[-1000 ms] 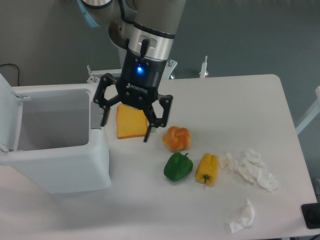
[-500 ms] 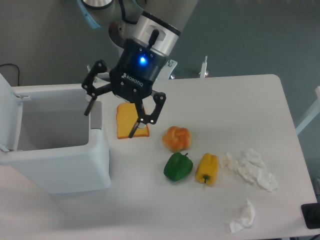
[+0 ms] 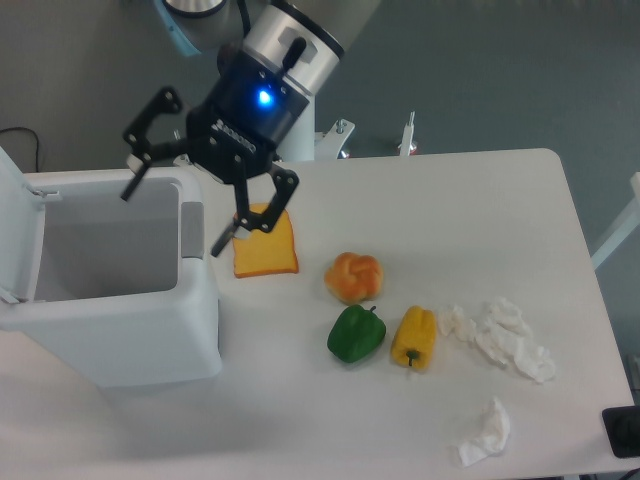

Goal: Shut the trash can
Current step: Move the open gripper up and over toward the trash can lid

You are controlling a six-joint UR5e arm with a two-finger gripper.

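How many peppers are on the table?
2. The green pepper sits below the orange bun, and the yellow pepper lies right beside it, near the crumpled tissues. None seems hidden.

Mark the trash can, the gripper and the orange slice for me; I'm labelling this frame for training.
trash can (image 3: 150,345), fixed camera view, on its white front wall.
gripper (image 3: 175,217), fixed camera view, midway between its two spread fingertips.
orange slice (image 3: 268,250), fixed camera view, on its flat top face.
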